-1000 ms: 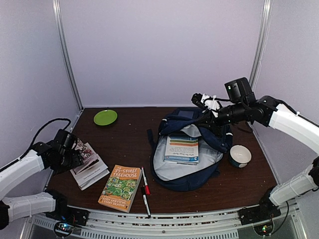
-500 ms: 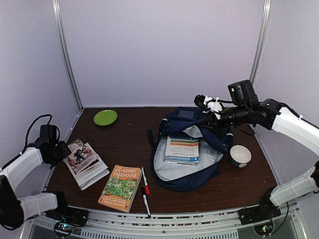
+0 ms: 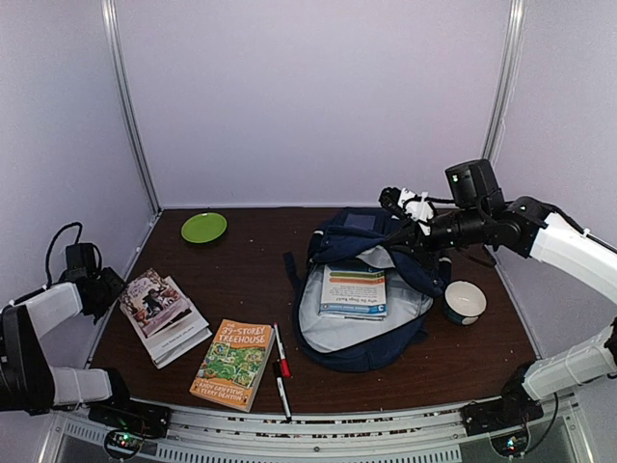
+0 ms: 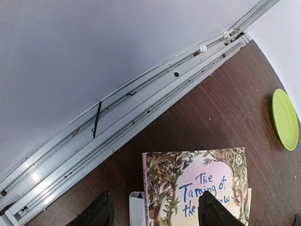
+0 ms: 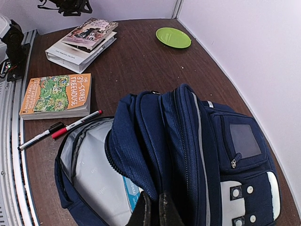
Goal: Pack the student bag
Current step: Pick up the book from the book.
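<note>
Loading step: the backpack lay at the table's 3 o'clock, its flap pinched in the closed right gripper. The left gripper, jaws apart and empty, hovered over the books at 9 o'clock. The next move probably called for grasping one.

Navy student bag, unzipped, grey lining showing, booklet inside

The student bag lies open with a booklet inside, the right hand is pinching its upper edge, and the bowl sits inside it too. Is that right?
Not the bowl: the top view shows it standing on the table beside the student bag, on the robot's right. The booklet inside and the right hand pinching the upper edge are correct.
</note>
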You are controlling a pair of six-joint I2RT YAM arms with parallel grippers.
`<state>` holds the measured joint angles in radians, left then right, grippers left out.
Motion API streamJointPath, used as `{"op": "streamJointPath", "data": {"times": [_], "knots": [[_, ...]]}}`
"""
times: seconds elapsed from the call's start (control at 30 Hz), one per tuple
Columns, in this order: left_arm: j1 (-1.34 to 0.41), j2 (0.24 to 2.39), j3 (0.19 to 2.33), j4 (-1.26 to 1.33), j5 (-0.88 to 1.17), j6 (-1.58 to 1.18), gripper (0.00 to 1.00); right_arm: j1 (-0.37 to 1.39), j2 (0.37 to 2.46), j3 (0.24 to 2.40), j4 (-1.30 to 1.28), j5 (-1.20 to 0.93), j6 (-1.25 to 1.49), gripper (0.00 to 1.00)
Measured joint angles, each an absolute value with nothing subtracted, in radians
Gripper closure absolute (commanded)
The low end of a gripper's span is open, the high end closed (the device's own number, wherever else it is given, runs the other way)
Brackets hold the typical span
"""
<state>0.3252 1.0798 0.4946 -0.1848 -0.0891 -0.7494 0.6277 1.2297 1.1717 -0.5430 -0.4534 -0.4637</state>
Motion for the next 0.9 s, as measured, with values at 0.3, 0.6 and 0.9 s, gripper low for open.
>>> {"op": "streamJointPath", "data": {"times": [0.3,0.6,0.9], "knots": [[0.348,1.209,0.484,-0.08,-0.036,-0.776,0.39,0.628,1.221,1.166,-0.541,-0.456,-0.464,1.0],[0.35,1.348,0.478,0.083,0.035,-0.8,0.56,0.628,1.221,1.153,-0.529,-0.464,-0.464,1.0],[0.358,1.396,0.471,0.184,0.042,-0.833,0.89,0.628,1.221,1.153,-0.527,-0.464,-0.464,1.0]]}}
